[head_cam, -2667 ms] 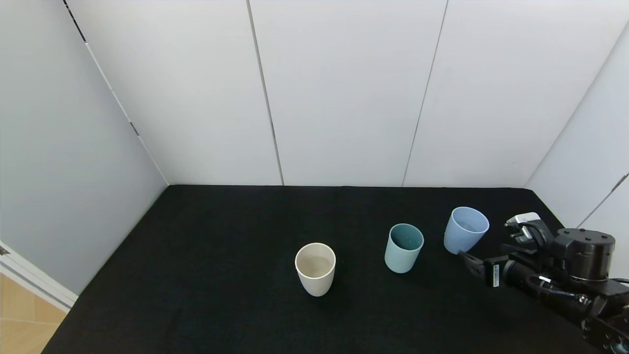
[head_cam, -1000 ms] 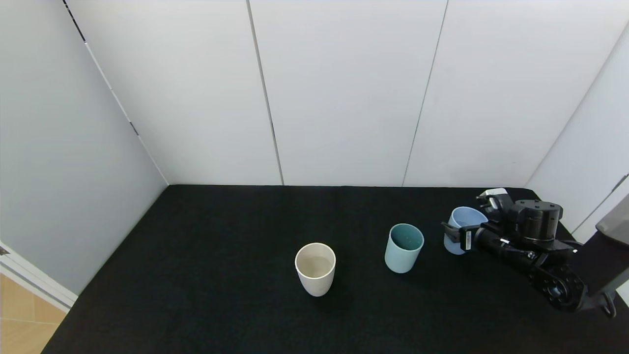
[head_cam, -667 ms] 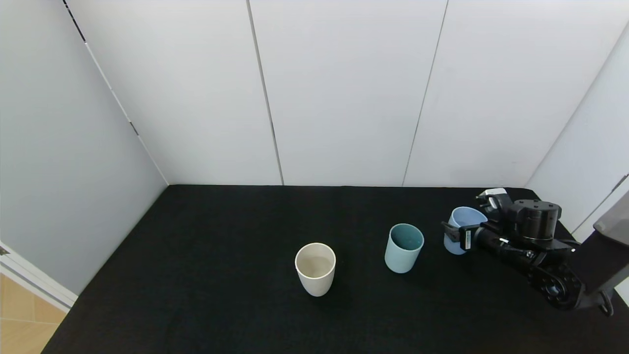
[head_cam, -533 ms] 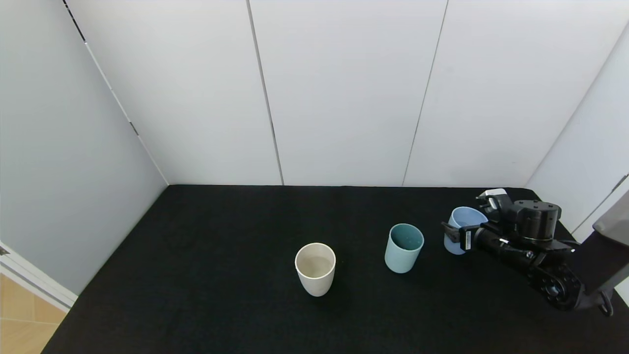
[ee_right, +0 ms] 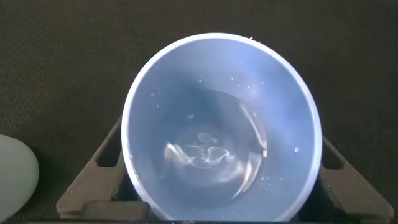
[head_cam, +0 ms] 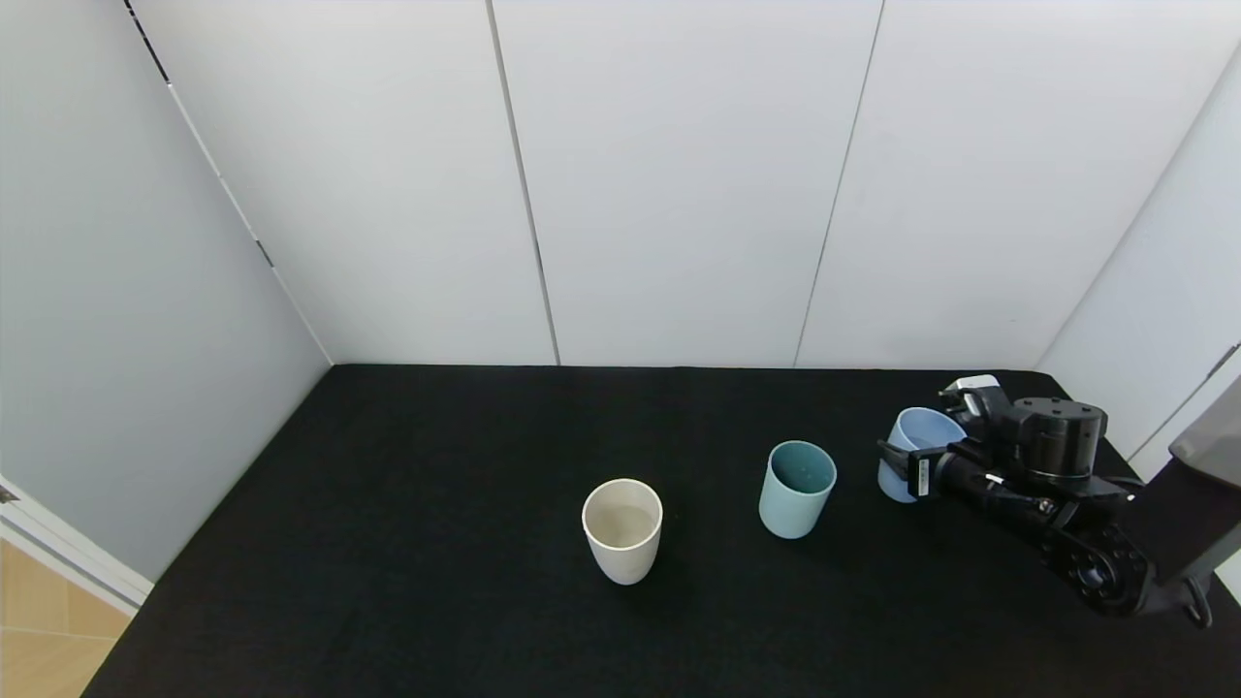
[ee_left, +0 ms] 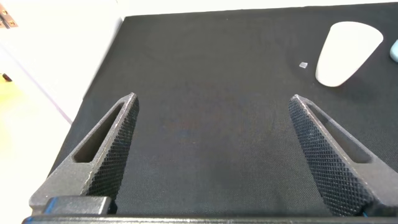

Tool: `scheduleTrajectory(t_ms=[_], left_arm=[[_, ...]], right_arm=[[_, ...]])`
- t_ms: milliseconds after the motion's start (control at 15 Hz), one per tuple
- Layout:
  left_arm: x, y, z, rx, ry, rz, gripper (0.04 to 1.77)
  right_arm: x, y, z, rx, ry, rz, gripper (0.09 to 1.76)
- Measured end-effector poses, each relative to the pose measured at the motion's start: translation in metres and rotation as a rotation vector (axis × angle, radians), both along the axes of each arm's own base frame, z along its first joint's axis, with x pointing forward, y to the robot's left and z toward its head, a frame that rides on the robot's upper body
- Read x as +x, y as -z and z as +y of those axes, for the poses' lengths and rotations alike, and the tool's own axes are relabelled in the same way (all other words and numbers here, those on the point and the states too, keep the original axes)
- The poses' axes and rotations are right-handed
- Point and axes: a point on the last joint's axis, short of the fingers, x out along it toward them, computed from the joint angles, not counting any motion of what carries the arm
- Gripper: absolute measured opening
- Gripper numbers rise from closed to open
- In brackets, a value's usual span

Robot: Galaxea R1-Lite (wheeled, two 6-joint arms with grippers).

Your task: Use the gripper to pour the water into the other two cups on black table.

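Observation:
The periwinkle-blue cup (head_cam: pixel 909 438) stands at the right of the black table (head_cam: pixel 436 504). The right wrist view shows clear water (ee_right: pixel 214 152) rippling in it. My right gripper (head_cam: pixel 916 454) is shut on this cup, one finger on each side (ee_right: pixel 102 165). The teal-green cup (head_cam: pixel 795 504) stands just left of it and shows at the edge of the right wrist view (ee_right: pixel 15 171). The cream-white cup (head_cam: pixel 621 543) stands further left, nearer the front, and shows in the left wrist view (ee_left: pixel 345 53). My left gripper (ee_left: pixel 212 99) is open and empty, well above bare cloth, out of the head view.
White wall panels (head_cam: pixel 679 194) close off the back and both sides of the table. The table's front left corner drops to a wooden floor (head_cam: pixel 39 650). A grey object (head_cam: pixel 1207 436) shows at the far right edge.
The right arm has reached in from the front right and taken the blue cup between its fingers. In the last second the cup and gripper have shifted only very slightly right.

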Motion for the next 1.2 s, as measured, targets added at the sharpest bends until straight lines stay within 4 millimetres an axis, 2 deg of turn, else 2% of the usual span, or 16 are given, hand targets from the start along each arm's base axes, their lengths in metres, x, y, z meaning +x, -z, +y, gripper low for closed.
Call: scheduleTrajectory(t_ms=[400, 867, 1200], left_arm=[[0.000, 0.000, 0.000, 0.000, 0.000, 0.000, 1.72], [0.000, 0.000, 0.000, 0.000, 0.000, 0.000, 1.72], [0.000, 0.000, 0.000, 0.000, 0.000, 0.000, 1.72]], right_arm=[[-0.007, -0.012, 0.000, 0.001, 0.000, -0.004, 1.33], [-0.032, -0.053, 0.007, 0.005, -0.026, 0.017, 1.33], [-0.056, -0.080, 0.025, -0.015, -0.049, 0.053, 1.33]])
